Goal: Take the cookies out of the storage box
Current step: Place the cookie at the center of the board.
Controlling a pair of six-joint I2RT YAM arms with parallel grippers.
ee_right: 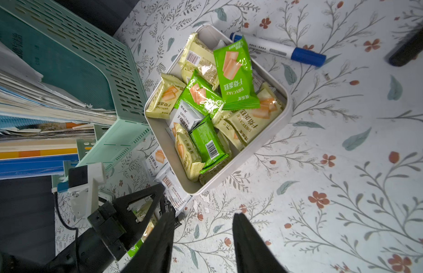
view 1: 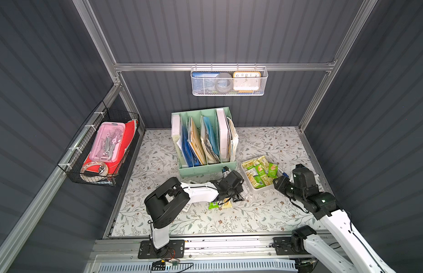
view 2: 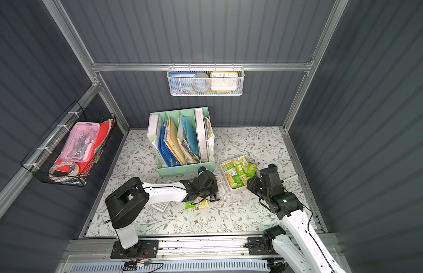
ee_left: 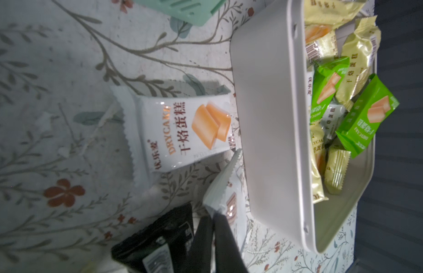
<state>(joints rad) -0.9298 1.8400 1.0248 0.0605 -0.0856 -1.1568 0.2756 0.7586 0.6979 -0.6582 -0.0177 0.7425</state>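
Cookies crowd the storage box. We'd drop the wide, empty right claw onto the top green packet, upper centre; left claw narrow, grip unclear.

I see the floral worktop carrying the mint file organiser, the storage box just right of it, a blue marker beside that box, a calculator, and loose cookies left of the box.
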